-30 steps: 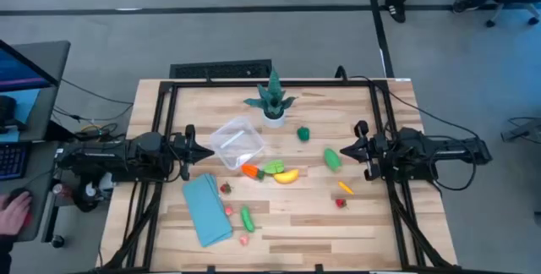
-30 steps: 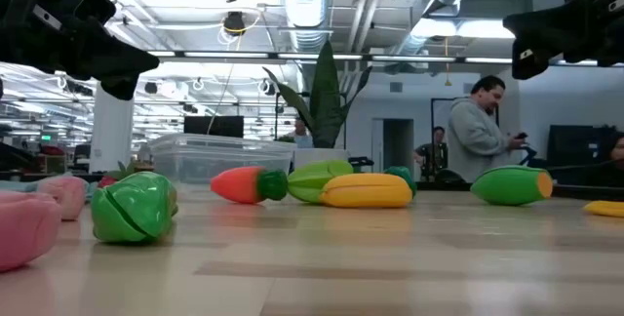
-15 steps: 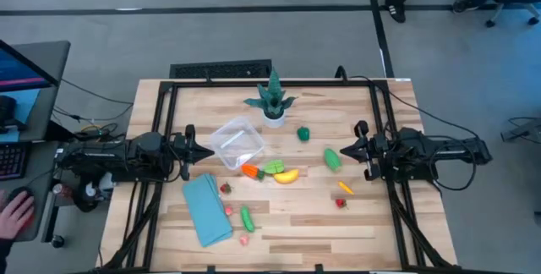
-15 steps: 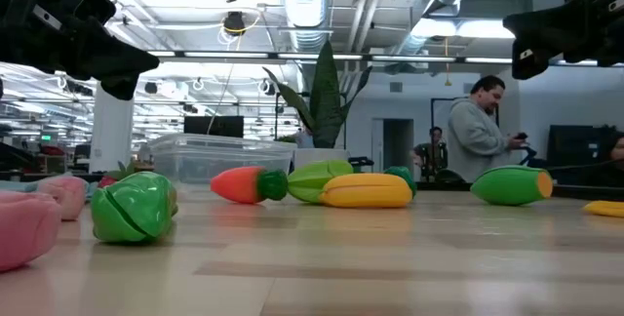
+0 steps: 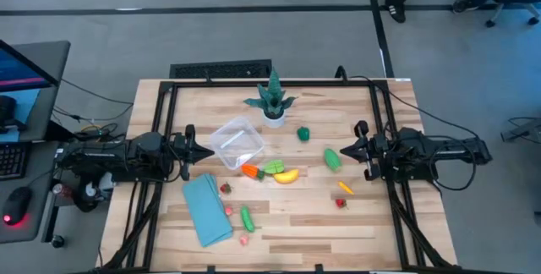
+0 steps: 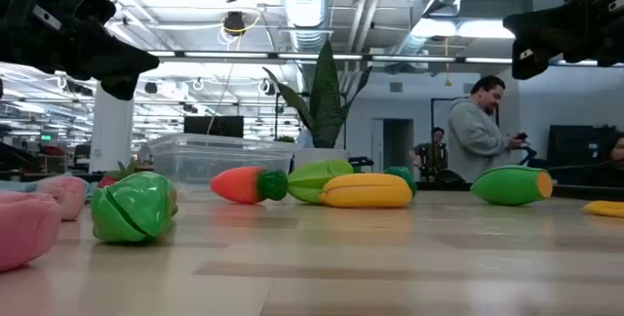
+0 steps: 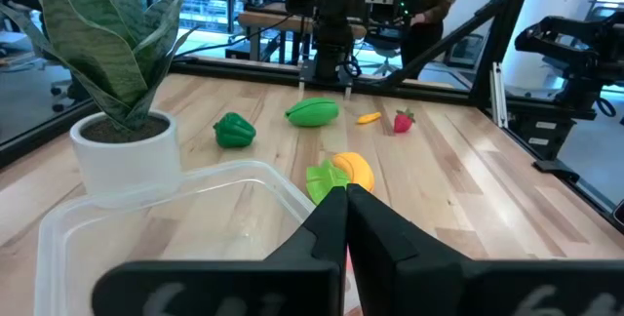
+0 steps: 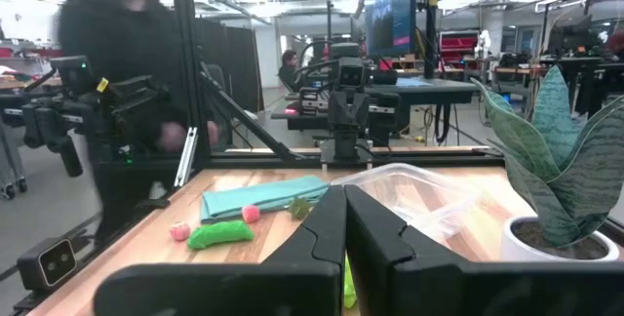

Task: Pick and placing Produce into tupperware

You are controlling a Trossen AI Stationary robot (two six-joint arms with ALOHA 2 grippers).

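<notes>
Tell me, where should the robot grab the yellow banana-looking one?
Probably across its middle, coming straight down from above. The yellow piece lies flat and long on the table, so its narrow sides suit two fingers. The green piece touches one end, so stay off that end.

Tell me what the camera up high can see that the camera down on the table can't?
Only the high view shows the whole folded blue cloth, the small red piece, and both arms whole, with the left gripper and right gripper apart at the table's sides. Only the low view shows the face of a person standing in the room behind. Both show the tupperware, the yellow piece and the plant.
</notes>
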